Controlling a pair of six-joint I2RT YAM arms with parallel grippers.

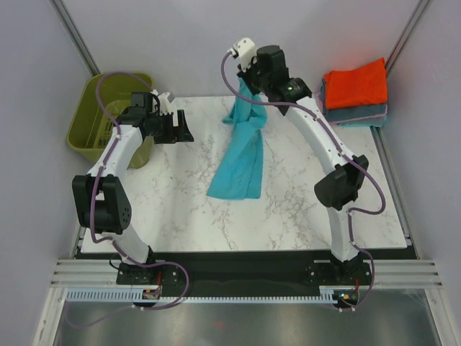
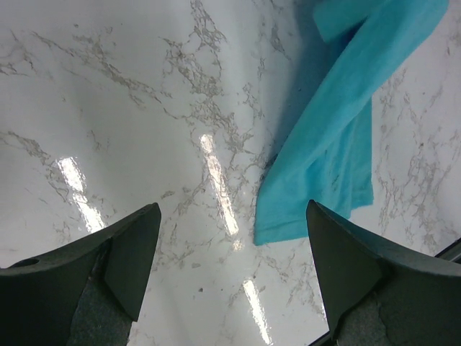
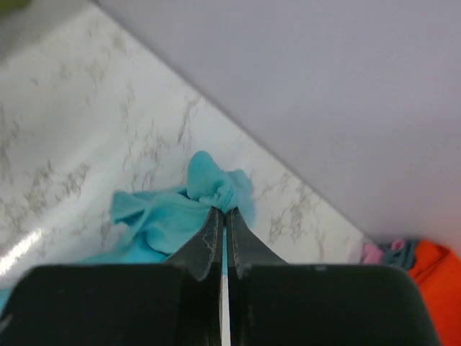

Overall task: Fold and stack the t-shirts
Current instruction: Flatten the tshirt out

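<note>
We see the right gripper (image 1: 250, 88) over the far middle of the marble table (image 1: 302, 209), its two fingers pressed tight together on a bunched corner of the teal t-shirt (image 1: 241, 155). In the right wrist view the fingertips of that gripper (image 3: 222, 213) meet with only a thin line between them, and a knot of teal cloth (image 3: 155, 216) puffs out just past them. From the pinch the shirt hangs and trails toward us as a long, narrow, crumpled strip, its near end lying flat on the marble around the middle of the table. The left gripper (image 1: 180, 132) hovers over the far left part of the table, just beside the olive-green basket (image 1: 90, 122) that stands on the far left corner, and it holds nothing. In the left wrist view its dark fingers spread wide apart (image 2: 232, 209), with bare marble between them, while the free end of the teal shirt (image 2: 338, 144) lies to the right, apart from both fingertips. At the far right corner of the table we find the stack of folded shirts: the bright orange-red t-shirt (image 1: 354, 83) sits on top of the grey-blue t-shirt (image 1: 362, 115). The orange-red one (image 3: 439, 274) also shows at the lower right edge of the right wrist view, well apart from the pinched cloth.
</note>
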